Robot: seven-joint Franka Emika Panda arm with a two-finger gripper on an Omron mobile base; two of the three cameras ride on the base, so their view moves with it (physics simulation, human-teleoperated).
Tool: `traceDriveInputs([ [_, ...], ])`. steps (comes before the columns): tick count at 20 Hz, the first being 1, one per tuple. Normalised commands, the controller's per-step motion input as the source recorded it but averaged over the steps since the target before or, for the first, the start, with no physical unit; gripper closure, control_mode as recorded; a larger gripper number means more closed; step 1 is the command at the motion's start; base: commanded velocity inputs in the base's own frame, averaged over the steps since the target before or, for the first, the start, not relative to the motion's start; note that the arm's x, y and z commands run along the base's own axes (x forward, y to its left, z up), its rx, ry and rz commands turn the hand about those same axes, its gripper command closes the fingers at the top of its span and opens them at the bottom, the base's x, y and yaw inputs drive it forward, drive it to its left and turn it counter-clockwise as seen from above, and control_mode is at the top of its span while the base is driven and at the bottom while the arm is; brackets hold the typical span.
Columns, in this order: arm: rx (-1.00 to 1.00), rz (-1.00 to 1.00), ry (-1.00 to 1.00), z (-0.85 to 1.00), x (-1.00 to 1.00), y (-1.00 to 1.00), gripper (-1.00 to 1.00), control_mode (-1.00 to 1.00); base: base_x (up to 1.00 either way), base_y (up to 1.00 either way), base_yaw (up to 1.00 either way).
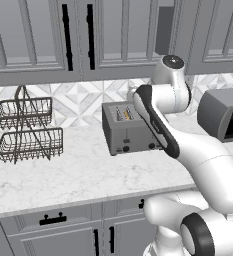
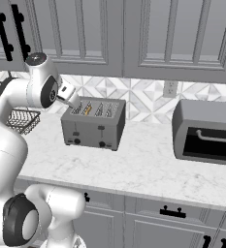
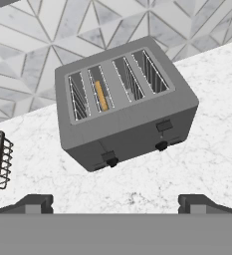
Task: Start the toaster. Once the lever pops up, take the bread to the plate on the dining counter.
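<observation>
Count: one toaster (image 3: 125, 102) with four slots, two levers, two knobs on the front. One slice of bread (image 3: 101, 95), sitting in the second slot from the left in the hand view. One two-tier wire basket rack (image 1: 28, 129). One dark oven-like appliance (image 2: 206, 131). One wall outlet (image 2: 170, 88).
</observation>
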Motion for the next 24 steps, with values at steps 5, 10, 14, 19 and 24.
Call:
traceDriveInputs([
  [5,0.00,0.00,0.00,0.00,0.00,0.00,-1.00,-1.00,0.00,0.00,0.00],
  [10,0.00,0.00,0.00,0.00,0.00,0.00,-1.00,-1.00,0.00,0.00,0.00],
  [14,0.00,0.00,0.00,0.00,0.00,0.00,-1.00,-1.00,0.00,0.00,0.00],
  [19,0.00,0.00,0.00,0.00,0.00,0.00,-1.00,-1.00,0.00,0.00,0.00],
  [24,0.00,0.00,0.00,0.00,0.00,0.00,-1.00,-1.00,0.00,0.00,0.00],
])
